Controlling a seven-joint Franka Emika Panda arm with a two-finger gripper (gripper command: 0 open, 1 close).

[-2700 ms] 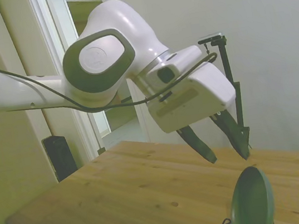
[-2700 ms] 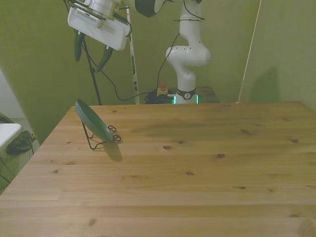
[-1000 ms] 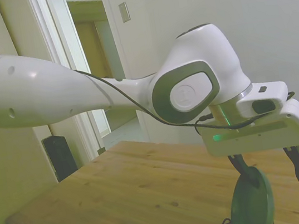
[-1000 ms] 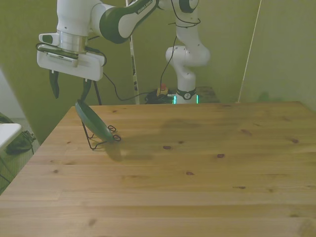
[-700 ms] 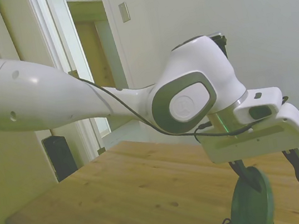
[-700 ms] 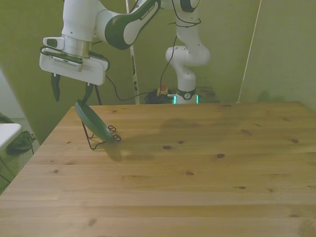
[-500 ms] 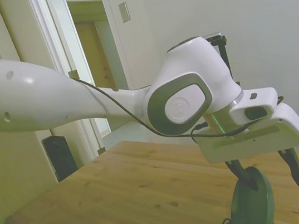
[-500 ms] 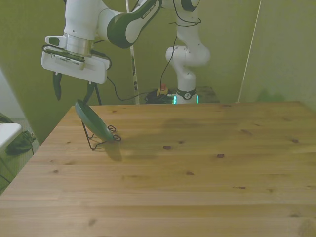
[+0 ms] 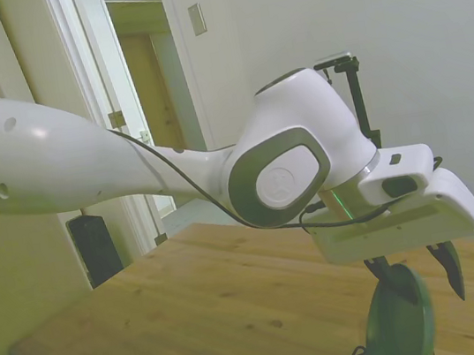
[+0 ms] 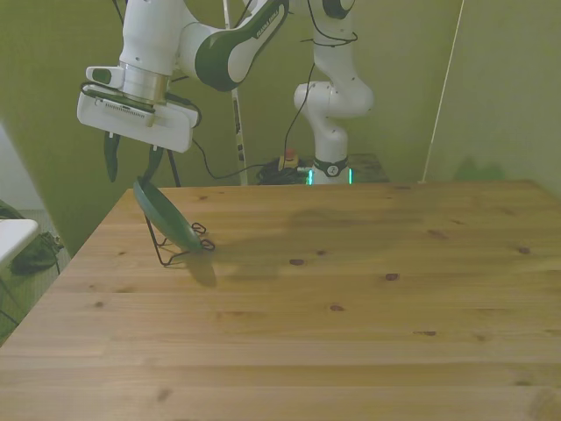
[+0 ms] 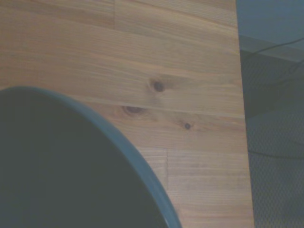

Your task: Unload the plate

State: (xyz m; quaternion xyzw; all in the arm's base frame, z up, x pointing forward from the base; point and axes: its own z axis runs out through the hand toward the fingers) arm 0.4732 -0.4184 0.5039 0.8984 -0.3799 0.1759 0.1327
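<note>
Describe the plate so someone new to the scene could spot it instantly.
Start at the wooden table, near its corner at the front view's left, under the open gripper. There the round dark green plate leans tilted in a thin black wire stand, the only dish in sight.

Wooden table (image 10: 351, 289) with a wire stand (image 10: 180, 248) near one corner.
The stand sits on the boards at the front view's left, toward the far edge, and props a dark green plate (image 10: 166, 215) that leans tilted against it.
</note>
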